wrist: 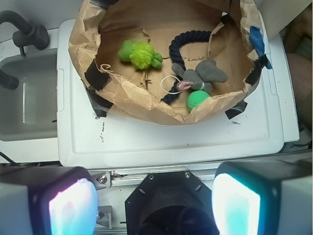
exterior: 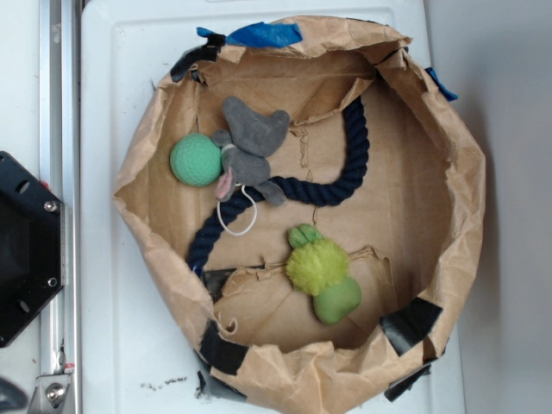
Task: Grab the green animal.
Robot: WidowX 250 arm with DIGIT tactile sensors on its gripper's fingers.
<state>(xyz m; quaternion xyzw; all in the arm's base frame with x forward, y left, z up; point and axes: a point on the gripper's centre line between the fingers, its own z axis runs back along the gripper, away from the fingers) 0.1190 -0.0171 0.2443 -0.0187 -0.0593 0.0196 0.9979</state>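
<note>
**Open over the bin, plush not yet reached**

My gripper [wrist: 155, 205] hangs high above the white table [wrist: 171, 142], jaws spread wide with nothing between them; the two pads [wrist: 71, 208] frame the bottom of the wrist view.

The small lime-green plush animal with the shaggy yellow-green middle [exterior: 321, 272] lies on the floor of the crumpled brown paper bin patched with black tape [exterior: 448, 172], toward five o'clock from the bin's centre in the exterior view. In my wrist view it sits at about eleven o'clock [wrist: 139, 53]. Its smooth rounded end points toward the bin wall, its small flaps toward the centre. It is clear of the dark navy rope [exterior: 341, 172]. The grey plush animal [exterior: 250, 147] and plain green ball [exterior: 196, 159] are well apart from it, near ten o'clock.

I judge it light, soft and squashy, unlikely to slip once pinched. The fuzzy middle looks best to take: it should compress and fill my jaws. The smooth end might squirt out.
</note>
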